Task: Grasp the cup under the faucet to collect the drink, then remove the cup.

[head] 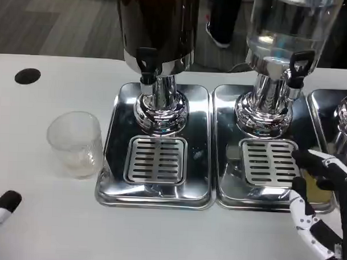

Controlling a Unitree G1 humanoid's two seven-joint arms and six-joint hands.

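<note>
Cup upright on table, left of dark dispenser's tray, well apart from both hands. Right hand fingers spread, holding nothing, beside clear dispenser's tray. Left hand at frame edge, state indeterminate. No legible writing.

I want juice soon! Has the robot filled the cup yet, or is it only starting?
Only starting. Done: nothing yet; the clear cup stands upright on the white table, left of the dark dispenser's tray, not under its faucet. In hand: nothing; the left hand is near the bottom edge, the right hand hovers by the second tray. Left: grasp the cup, fill it, remove it.
</note>
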